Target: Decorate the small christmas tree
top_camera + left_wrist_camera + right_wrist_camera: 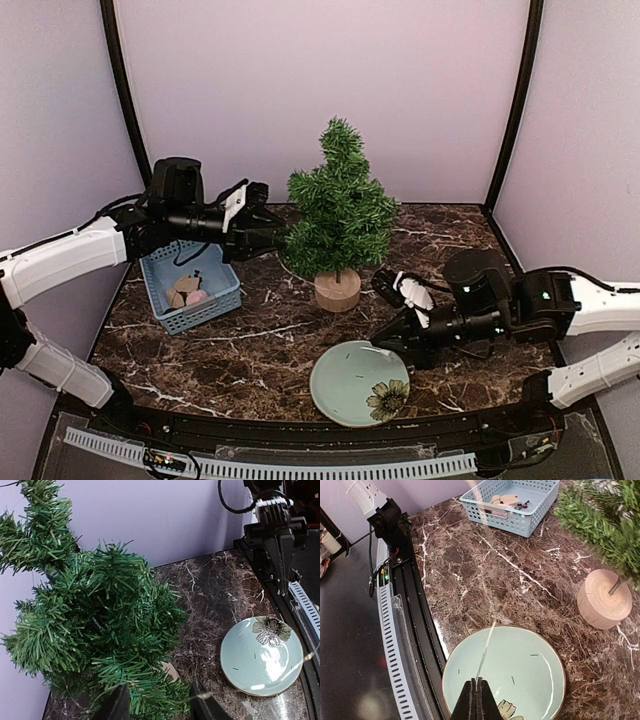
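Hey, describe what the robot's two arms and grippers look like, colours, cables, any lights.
The left arm and right arm share smooth white link shells and black cylindrical joints. The left gripper and right gripper each have two tapered black fingers behind a white bracket. Thin black cables loop near the left wrist; small green lights glow on the right arm.

bench: small christmas tree at centre back; basket left of it, small items inside; plate before the tree, near front edge; right tool over plate's right rim.
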You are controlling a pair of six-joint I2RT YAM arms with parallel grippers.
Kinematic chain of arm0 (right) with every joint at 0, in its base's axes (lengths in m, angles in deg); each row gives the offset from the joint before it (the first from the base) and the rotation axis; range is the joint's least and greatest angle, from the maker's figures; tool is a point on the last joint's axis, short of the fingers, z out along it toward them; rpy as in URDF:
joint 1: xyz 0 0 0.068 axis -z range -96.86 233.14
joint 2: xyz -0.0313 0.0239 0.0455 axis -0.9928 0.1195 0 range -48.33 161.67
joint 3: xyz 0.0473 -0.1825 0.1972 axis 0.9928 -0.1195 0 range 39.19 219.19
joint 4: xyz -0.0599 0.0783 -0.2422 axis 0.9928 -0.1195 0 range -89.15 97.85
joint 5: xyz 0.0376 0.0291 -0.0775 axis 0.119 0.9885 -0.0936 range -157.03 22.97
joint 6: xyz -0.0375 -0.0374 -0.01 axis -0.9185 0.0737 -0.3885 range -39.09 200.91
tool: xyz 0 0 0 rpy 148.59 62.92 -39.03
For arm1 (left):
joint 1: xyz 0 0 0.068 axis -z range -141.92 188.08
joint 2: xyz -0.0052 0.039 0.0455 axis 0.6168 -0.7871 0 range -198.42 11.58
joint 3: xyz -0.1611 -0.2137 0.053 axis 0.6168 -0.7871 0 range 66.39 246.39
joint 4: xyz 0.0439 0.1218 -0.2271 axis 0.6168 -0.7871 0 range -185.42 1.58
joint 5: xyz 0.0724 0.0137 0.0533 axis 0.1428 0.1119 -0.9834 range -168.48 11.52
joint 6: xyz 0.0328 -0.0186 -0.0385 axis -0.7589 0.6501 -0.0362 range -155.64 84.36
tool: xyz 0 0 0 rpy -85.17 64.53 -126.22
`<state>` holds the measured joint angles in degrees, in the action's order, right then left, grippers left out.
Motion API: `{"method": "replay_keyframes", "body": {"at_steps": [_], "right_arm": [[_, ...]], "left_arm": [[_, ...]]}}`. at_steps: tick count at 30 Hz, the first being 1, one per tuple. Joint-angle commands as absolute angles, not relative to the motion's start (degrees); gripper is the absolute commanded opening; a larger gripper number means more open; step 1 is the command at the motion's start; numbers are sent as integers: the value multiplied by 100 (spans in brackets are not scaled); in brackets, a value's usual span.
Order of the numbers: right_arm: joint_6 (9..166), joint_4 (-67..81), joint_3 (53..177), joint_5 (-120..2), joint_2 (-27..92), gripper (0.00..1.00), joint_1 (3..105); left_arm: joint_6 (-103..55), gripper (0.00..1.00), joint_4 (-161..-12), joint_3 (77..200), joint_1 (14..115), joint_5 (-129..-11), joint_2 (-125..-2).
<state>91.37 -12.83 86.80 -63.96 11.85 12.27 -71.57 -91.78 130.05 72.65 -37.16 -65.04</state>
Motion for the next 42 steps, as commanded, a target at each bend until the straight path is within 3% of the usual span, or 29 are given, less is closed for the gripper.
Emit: {"method": "replay_keyframes", "body": {"at_steps": [1, 12, 20, 26, 36, 42], "right_arm": [[9836, -1456, 8421, -6981, 542, 0, 1226], [10556, -1744, 8437, -8109, -811, 0, 1637], [10849, -2302, 8478, -8598, -896, 0, 1830], [11179, -2847, 8571, -9370, -856, 0, 2105], [11365, -3173, 8492, -9417, -572, 0, 2567], [11117, -3060, 8659, -9494, -526, 0, 3356]], "left_arm": [[-7323, 40, -9342, 13065, 7416, -3560, -6432], [-7093, 38, -8892, 13138, 8115, -4259, -6814], [-6988, 41, -8596, 13250, 8308, -4636, -7017], [-6871, 48, -8396, 13049, 8308, -4818, -6798], [-6429, 51, -7944, 12697, 8100, -4572, -6194], [-5830, 52, -7408, 12484, 7800, -4676, -5978]]}}
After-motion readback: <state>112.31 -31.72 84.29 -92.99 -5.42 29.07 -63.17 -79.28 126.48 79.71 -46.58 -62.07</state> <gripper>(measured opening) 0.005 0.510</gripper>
